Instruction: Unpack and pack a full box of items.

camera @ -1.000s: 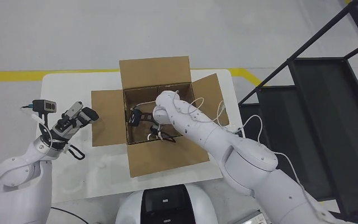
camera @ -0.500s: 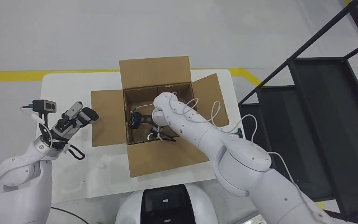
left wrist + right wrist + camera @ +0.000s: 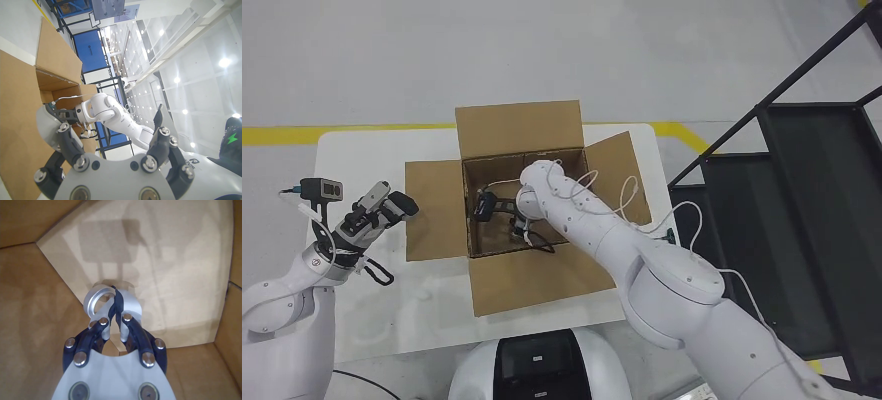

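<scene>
An open cardboard box (image 3: 517, 130) stands on the white table (image 3: 362, 160) with its flaps spread out. My right gripper (image 3: 485, 207) is down inside it. In the right wrist view this gripper (image 3: 115, 300) is shut on a silver metal ring part (image 3: 94, 298), held just above the box's bare floor (image 3: 170, 275). My left gripper (image 3: 392, 207) hovers over the table left of the box, open and holding nothing. The left wrist view has the open left gripper (image 3: 103, 111), the box (image 3: 19, 94) and the right gripper (image 3: 54, 110) at the box's opening.
A dark metal stair frame (image 3: 802, 180) stands right of the table. A yellow floor line (image 3: 302, 133) runs behind the table. White cables (image 3: 612, 195) hang along the right arm over the box's right flap.
The right arm has shifted slightly toward the back of the box, its gripper still inside. The left arm has not moved.
</scene>
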